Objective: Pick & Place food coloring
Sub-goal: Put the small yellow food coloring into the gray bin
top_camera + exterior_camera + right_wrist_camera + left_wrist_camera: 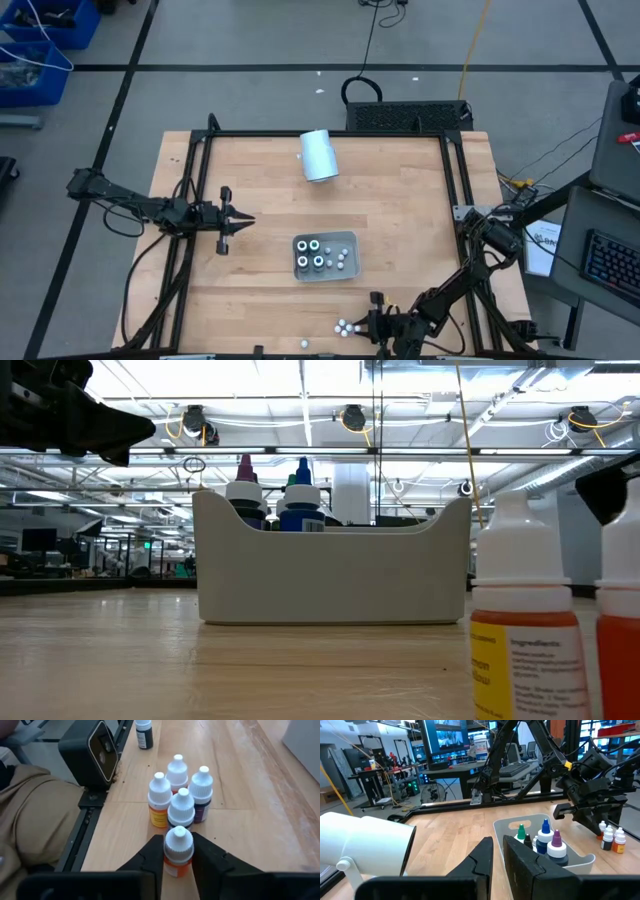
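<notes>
The food coloring is in two groups. Several bottles stand upright in the grey tray (349, 238), among them green, blue and purple-tipped ones (544, 831). A cluster of small white-capped bottles (179, 790) stands near the table's near edge (345, 326). My right gripper (178, 855) is at that cluster, shut on its nearest bottle (178, 846), which has an orange body. My left gripper (498, 851) hovers left of the tray (240, 221), slightly open and holding nothing. My right gripper pinches the orange bottle between its two fingers, at the white cap and neck (178, 851). The fingers (155, 852) come in at a downward slant from the table's right side. The bottle is upright; whether its base is off the table I cannot tell.
A pale-blue cylinder (319, 155) lies on its side near the far edge. One more bottle (144, 732) stands by the black frame rail at the near edge. Bare wood lies between the tray and the cluster. A black frame (200, 150) rings the table.
</notes>
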Robot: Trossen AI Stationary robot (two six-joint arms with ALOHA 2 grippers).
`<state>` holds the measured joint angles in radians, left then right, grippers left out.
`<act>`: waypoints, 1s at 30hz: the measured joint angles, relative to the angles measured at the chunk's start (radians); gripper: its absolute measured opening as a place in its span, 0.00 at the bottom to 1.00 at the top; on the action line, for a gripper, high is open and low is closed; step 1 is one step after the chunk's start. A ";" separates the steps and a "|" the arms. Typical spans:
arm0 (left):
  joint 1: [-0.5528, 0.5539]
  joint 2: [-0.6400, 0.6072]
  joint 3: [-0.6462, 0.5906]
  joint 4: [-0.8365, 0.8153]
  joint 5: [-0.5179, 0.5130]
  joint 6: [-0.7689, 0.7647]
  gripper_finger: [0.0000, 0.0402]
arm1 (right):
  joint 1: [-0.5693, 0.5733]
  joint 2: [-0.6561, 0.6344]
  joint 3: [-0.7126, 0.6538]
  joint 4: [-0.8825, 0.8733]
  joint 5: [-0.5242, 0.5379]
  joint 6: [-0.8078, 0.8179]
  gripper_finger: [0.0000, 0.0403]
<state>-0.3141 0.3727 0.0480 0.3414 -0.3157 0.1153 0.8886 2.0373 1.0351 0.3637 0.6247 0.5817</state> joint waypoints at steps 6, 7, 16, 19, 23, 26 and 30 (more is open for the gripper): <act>0.000 0.000 0.000 0.000 0.000 0.000 0.13 | 0.004 -0.042 0.000 -0.012 -0.002 -0.035 0.16; 0.000 0.000 0.000 0.000 0.000 0.000 0.13 | 0.004 -0.055 0.000 -0.018 -0.002 -0.044 0.16; 0.000 0.000 0.000 0.001 0.000 0.000 0.13 | 0.003 -0.256 0.000 -0.257 0.008 -0.075 0.16; 0.000 0.000 0.000 0.002 0.000 0.006 0.13 | 0.001 -0.324 -0.001 -0.323 0.051 -0.083 0.16; 0.000 0.000 0.000 0.003 0.000 0.006 0.13 | 0.000 -0.393 -0.001 -0.348 0.069 -0.129 0.16; 0.000 0.000 0.000 0.004 0.000 0.006 0.13 | 0.008 -0.438 -0.001 -0.401 0.146 -0.149 0.16; 0.000 0.000 0.000 0.004 0.000 0.006 0.13 | 0.017 -0.510 -0.008 -0.564 0.191 -0.059 0.15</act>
<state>-0.3138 0.3729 0.0481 0.3450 -0.3161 0.1215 0.9054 1.5276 1.0271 -0.2005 0.8154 0.5225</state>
